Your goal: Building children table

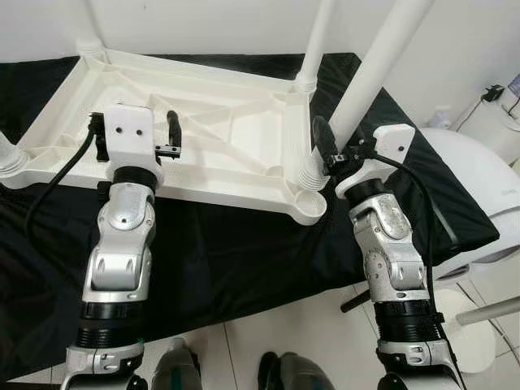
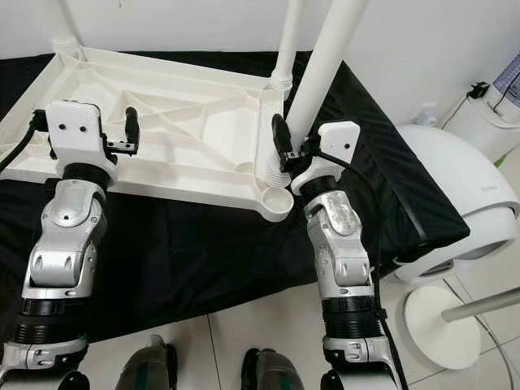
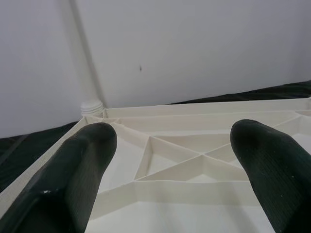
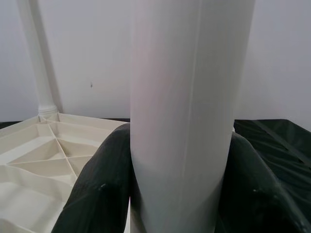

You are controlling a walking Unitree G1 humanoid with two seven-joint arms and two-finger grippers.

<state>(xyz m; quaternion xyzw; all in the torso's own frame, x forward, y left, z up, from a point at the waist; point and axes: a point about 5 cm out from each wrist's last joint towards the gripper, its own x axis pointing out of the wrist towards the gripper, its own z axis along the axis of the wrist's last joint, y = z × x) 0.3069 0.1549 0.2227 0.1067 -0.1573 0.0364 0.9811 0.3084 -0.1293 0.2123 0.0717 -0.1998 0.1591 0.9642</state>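
Right gripper (image 1: 329, 150) clamping table leg (image 1: 370, 77)

black cloth (image 1: 244, 252) | white domed appliance (image 2: 463, 203) | tiled floor (image 1: 309, 329)

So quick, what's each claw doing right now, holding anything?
Left claw: open, empty, above the upturned tabletop.
Right claw: closed on the white table leg, near its threaded end.

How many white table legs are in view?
4. Far-left leg and far-right leg stand at their corners, the tilted leg is gripped by the right tool at the near-right corner, and the near-left leg is mostly cut off.
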